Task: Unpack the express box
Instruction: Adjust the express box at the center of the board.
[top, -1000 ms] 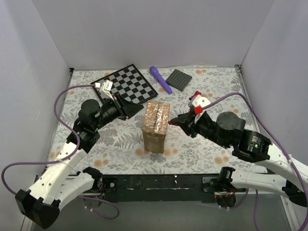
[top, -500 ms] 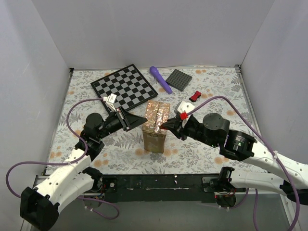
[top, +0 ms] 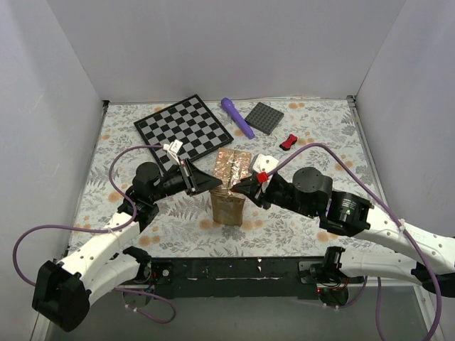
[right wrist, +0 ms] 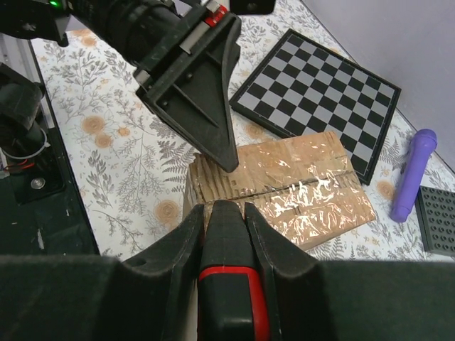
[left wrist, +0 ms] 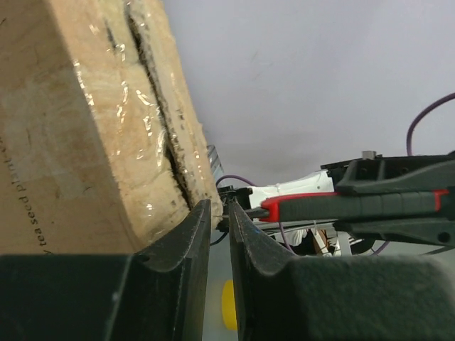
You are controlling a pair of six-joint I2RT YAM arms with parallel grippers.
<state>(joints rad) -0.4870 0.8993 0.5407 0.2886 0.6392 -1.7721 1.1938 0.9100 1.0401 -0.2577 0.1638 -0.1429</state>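
The express box (top: 229, 195), a small brown carton with shiny tape over its top seam, stands upright at the table's middle. My left gripper (top: 219, 182) is shut to a thin slit with nothing in it. Its tip rests on the box top (right wrist: 284, 181) near the left edge, and the box (left wrist: 85, 128) fills the left of the left wrist view beside the left gripper (left wrist: 218, 208). My right gripper (right wrist: 225, 213) is shut on a black and red cutter (right wrist: 226, 284). The cutter's nose touches the box's near edge at the end of the seam.
A checkerboard (top: 183, 126) lies at the back left. A purple cylinder (top: 237, 117) and a dark grey square plate (top: 265, 117) lie behind the box. A small red piece (top: 288, 142) lies to the right rear. Grey walls close in three sides.
Both arms have swung inward to the box. The left gripper's jaws have closed down and its tip has come onto the box top. The right gripper brought the cutter to the box's edge.
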